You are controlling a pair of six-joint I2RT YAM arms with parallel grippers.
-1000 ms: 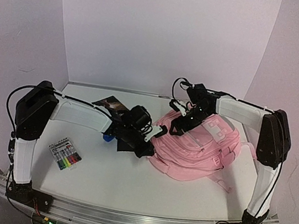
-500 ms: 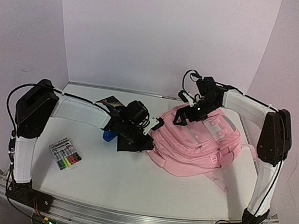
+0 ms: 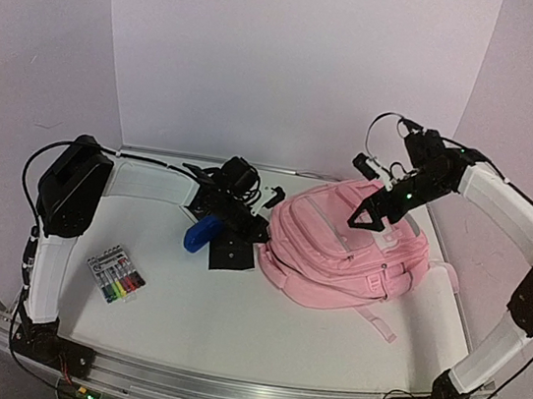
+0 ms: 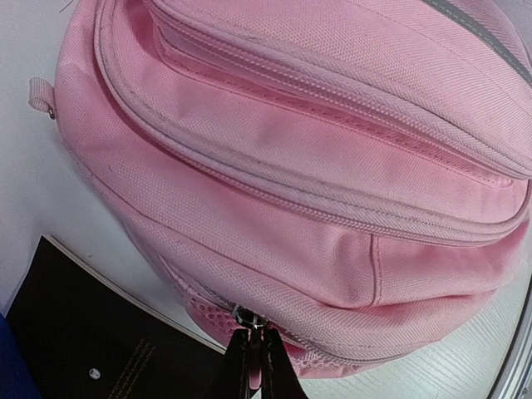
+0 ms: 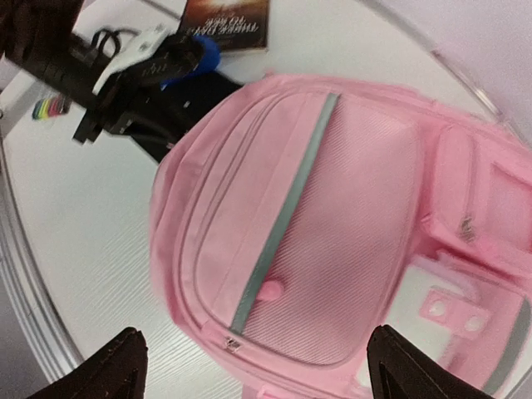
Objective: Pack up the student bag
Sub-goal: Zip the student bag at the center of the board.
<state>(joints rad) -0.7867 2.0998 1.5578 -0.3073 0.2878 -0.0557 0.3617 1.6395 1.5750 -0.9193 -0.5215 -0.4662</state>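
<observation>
Right end effector [image 3: 361, 216] (jaws spread) hovers above the student bag [image 3: 337, 259].

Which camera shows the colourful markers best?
The top view. The marker pack lies whole there, in plain sight, with every colour easy to tell apart. The right wrist view catches only a tiny blurry bit of colour at its left edge. The left wrist view does not show the markers at all.

The student bag [image 4: 316, 166] overruns the left wrist view's edges. From the right wrist, the book [image 5: 226, 21] is cut off at the top, its title too blurred to read.
</observation>
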